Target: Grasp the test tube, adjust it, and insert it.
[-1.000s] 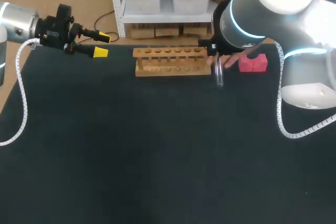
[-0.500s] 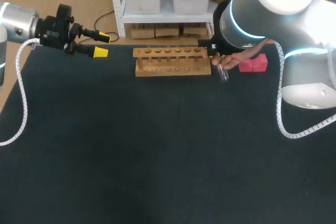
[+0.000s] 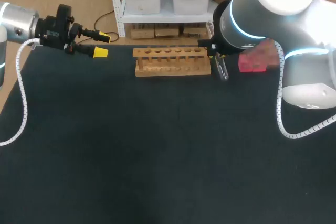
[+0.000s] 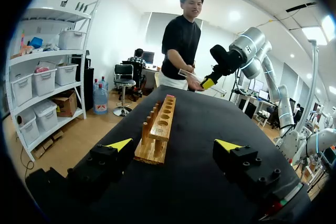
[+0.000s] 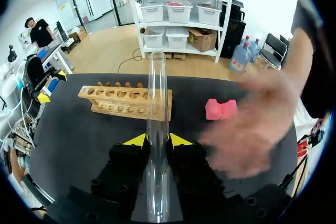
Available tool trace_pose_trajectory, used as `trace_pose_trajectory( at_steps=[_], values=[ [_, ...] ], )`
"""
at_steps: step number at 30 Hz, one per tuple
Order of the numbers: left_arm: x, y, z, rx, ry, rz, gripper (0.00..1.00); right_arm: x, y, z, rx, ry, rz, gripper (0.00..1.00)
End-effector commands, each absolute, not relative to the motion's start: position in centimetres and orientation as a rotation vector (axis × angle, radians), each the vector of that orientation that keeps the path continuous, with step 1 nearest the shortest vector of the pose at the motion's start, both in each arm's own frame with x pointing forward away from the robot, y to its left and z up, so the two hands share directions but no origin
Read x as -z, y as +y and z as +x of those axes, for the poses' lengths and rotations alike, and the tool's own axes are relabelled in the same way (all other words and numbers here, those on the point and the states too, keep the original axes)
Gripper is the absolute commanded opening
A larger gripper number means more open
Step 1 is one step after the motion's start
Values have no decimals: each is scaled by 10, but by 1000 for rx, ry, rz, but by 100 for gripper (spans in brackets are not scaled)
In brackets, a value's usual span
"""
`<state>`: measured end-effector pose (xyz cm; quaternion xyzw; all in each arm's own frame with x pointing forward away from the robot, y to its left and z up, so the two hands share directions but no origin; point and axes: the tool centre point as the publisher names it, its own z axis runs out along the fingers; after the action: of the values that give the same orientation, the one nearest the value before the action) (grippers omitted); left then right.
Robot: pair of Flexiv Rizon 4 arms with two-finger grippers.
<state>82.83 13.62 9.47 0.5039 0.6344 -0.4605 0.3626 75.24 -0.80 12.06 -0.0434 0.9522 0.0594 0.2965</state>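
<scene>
A clear glass test tube [image 5: 157,93] stands between the yellow tips of my right gripper [image 5: 157,139], which is shut on it; the tube points toward the wooden rack [image 5: 126,102]. From above, the tube [image 3: 222,71] hangs just off the rack's [image 3: 172,61] right end, and my right arm covers most of the gripper. The rack's holes look empty. My left gripper [image 3: 101,44] is open and holds nothing at the table's far left. The rack [image 4: 160,129] lies ahead of my left gripper [image 4: 177,144].
A person's blurred hand [image 5: 252,129] is over the table to the right of my right gripper. A pink block [image 3: 252,64] lies right of the rack, partly under that hand. The black table [image 3: 157,150] stretches toward the front.
The person's hand has let go near the tube and pulled away to the right. The tube has shifted its tilt slightly in my right gripper. The left arm has kept still.
</scene>
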Motion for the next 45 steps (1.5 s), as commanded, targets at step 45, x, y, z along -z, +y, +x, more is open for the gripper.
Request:
trace_pose_trajectory(
  at_steps=[45],
  values=[
    [-94,137,828,1186,1632,1299,100,-60,40,806,-14,2581,-220,0]
  ],
)
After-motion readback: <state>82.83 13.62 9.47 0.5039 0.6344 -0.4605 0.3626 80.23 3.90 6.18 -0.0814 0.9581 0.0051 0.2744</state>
